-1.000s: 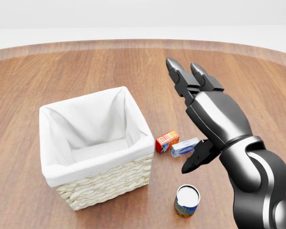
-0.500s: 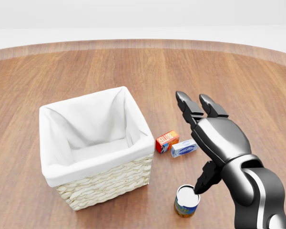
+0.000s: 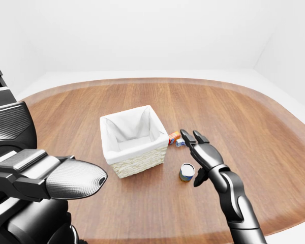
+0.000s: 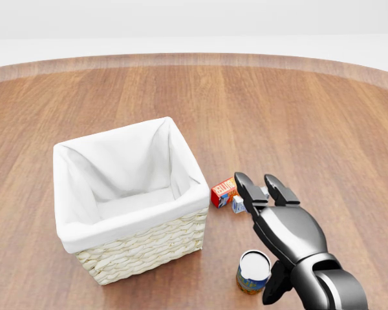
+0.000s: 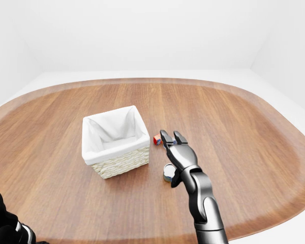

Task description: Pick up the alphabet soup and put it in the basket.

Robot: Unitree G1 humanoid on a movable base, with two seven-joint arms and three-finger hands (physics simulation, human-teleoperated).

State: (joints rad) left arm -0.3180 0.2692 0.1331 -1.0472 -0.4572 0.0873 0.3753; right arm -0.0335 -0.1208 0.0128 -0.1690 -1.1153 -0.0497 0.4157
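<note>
The right hand (image 4: pixel 271 242) has been lowered since the earlier head-view pictures: a second ago its fingertips stood high above the small boxes, and now the palm is seen low in the head view, just right of the alphabet soup (image 4: pixel 253 272). The fingers (image 4: pixel 246 188) are held spread and extended, nothing being grasped; the thumb (image 4: pixel 272 287) is seen hanging beside the can's right side, and contact cannot be confirmed. The camera has not shifted; basket, boxes and can are found in their former places.

Counted: one can, two small boxes, one basket, one table.

The can is observed upright on the table (image 4: pixel 323 123), white lid uppermost, immediately left of the hand's thumb. Just beyond the fingertips, the orange box (image 4: pixel 224 191) is seen lying on the wood, with the white-and-blue box (image 4: pixel 240 204) beside it, partly covered by the fingers. Further left of the hand, the basket (image 4: pixel 142 248) is noted: woven wicker, lined with white cloth, and nothing is seen inside it.

In the left-eye view, the left hand (image 3: pixel 66 178) is seen large at the lower left; whether it is released or clenched cannot be told.
</note>
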